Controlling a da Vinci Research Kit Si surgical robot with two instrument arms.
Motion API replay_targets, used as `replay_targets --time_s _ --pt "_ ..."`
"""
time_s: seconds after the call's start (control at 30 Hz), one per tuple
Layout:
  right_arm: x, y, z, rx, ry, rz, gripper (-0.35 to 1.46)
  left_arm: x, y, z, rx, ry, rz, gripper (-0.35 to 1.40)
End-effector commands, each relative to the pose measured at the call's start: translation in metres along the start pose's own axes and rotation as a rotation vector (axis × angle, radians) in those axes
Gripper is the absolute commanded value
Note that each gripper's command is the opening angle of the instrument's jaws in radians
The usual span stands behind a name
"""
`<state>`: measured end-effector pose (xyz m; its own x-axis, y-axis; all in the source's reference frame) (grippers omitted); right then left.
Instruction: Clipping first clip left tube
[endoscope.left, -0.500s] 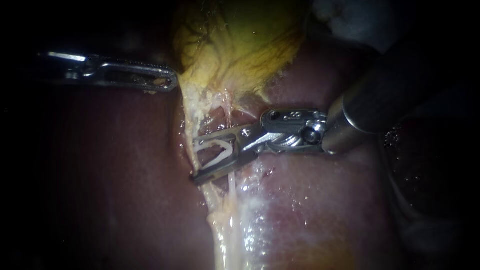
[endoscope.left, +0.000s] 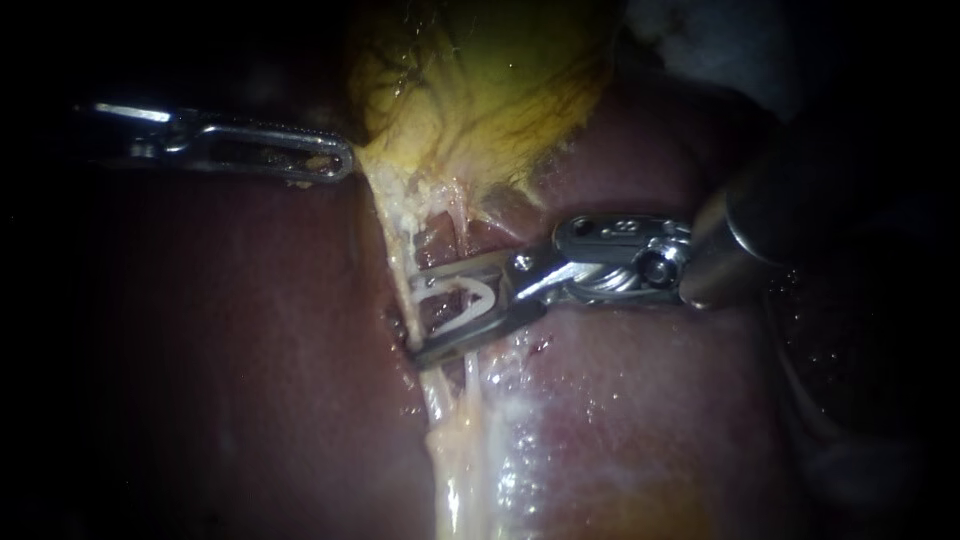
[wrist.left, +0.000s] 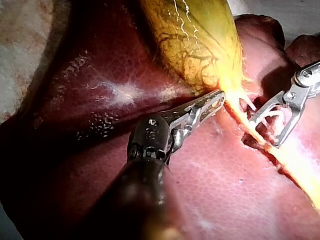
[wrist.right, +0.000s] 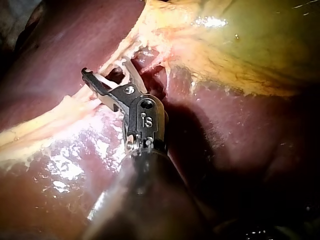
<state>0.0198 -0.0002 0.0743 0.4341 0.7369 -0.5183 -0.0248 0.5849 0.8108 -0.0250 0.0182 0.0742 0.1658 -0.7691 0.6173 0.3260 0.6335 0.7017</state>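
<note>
Right end effector (endoscope.left: 415, 322) clasps an open clip (endoscope.left: 470, 312) astride the left tube (endoscope.left: 397, 255) (left end effector (endoscope.left: 338, 163) grips the gallbladder (endoscope.left: 480, 90)). With the tube only at the tips, closing may catch it partly

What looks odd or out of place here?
Nothing looks damaged or spilled. The only curiosity: a white clip, not yet squeezed flat, held between the jaws of the right instrument at the left tube. The left instrument grips the gallbladder by its edge.

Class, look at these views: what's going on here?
My left instrument, slender with metal jaws, grips the lower edge of the yellow-green gallbladder, which lies on the dark red liver. My right instrument holds an open white V-shaped clip in its jaws at the pale left tube. The clip is not closed; whether the tube sits inside it is unclear.
</note>
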Motion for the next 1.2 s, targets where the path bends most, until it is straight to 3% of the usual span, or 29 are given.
replay_targets --time_s 0.03,0.27,0.57,0.73,1.0,1.2 --pt "-0.0003 0.0001 -0.0001 0.011 -0.004 0.010 0.54 0.0000 0.0000 0.0000 0.001 0.000 0.000 -0.35" --pt "-0.0016 0.0007 -0.0005 0.072 0.005 0.071 0.53 0.0000 0.0000 -0.0001 0.002 0.001 0.000 -0.35" --pt "-0.0044 0.0022 -0.0001 0.099 -0.021 0.103 0.53 0.0000 0.0000 -0.0002 0.002 0.001 0.000 -0.35" --pt "-0.0050 0.0031 0.0003 0.138 -0.001 0.123 0.53 0.0000 0.0000 -0.0002 0.002 0.001 0.000 -0.35" --pt "-0.0046 0.0037 0.0023 0.243 0.078 0.157 0.53 -0.0001 0.0000 -0.0002 0.002 0.001 0.000 -0.35" --pt "-0.0041 0.0026 0.0039 0.346 0.155 0.171 0.53 -0.0001 0.0000 -0.0003 0.003 0.001 -0.001 -0.35"
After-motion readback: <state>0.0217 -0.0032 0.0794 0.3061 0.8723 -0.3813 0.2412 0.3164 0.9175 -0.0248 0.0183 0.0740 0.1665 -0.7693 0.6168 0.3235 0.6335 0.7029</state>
